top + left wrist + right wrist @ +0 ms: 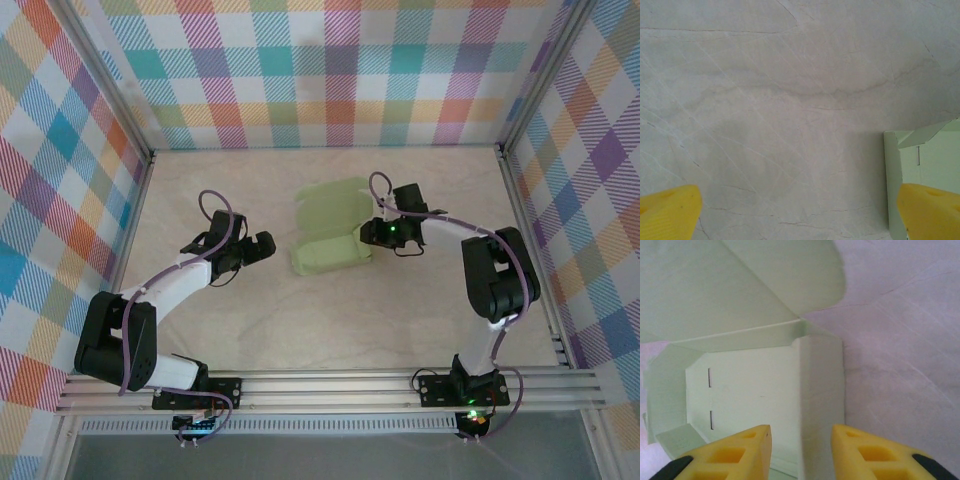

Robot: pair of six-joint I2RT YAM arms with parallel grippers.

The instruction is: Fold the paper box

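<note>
The paper box (pixel 328 238) is seen lying partly folded at the middle of the tabletop (pixel 300 330), with a rounded flap spread toward the far side. Its right side wall is straddled by the right claw (pixel 801 455), jaws set narrowly apart; whether the card is pinched cannot be told. The left claw (pixel 260 246) is held wide open just left of the box.

Robot lab test cell, not a home or shop. Plaid-printed panel walls (pixel 330 70) boxed in a pale marbled tabletop (pixel 330 330); an aluminium extrusion frame (pixel 330 385) ran along the near edge and up the corners. Two cabled arms, left arm (pixel 170 280) and right arm (pixel 495 275), were bolted to that rail.
</note>
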